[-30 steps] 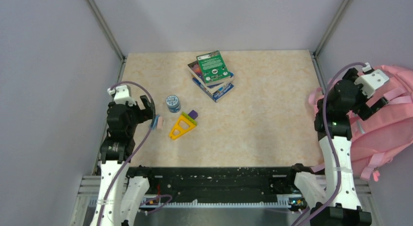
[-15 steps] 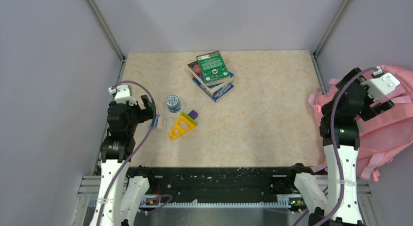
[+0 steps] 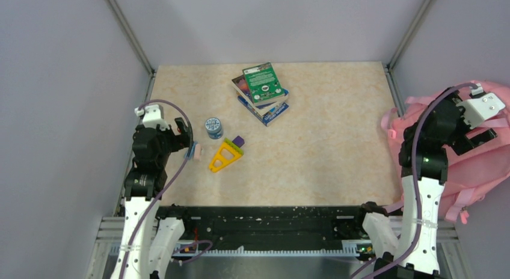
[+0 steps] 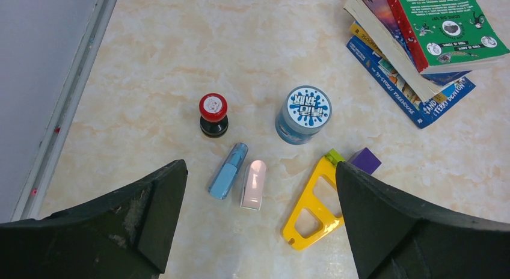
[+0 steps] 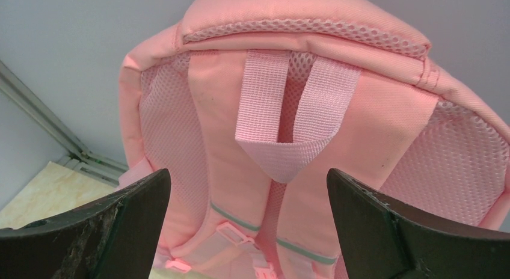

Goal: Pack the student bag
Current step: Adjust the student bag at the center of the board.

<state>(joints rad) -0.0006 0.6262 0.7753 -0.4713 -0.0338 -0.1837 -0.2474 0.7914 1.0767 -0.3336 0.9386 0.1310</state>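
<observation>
The student bag [image 3: 481,162] is a large pink backpack lying off the table's right edge. In the right wrist view its back panel [image 5: 385,134] faces me, with mesh padding, a webbing handle loop [image 5: 287,150] and pink buckles [image 5: 237,234]. My right gripper [image 3: 478,130] [image 5: 246,186] hangs open over the bag's upper part, with nothing between its fingers. My left gripper [image 3: 183,133] [image 4: 260,168] is open above the small items at the table's left, holding nothing.
A stack of books [image 3: 261,91] [image 4: 421,44] lies at the back centre. Near the left gripper are a blue round jar [image 4: 305,113], a red-topped stamp [image 4: 213,115], a clear blue tube [image 4: 228,171], a small pink item [image 4: 254,184], a yellow triangle ruler [image 4: 313,207] and a purple block [image 4: 365,160].
My right arm has swung rightward and outward, carrying its open gripper further over the bag. The left arm and the table items have not moved.
</observation>
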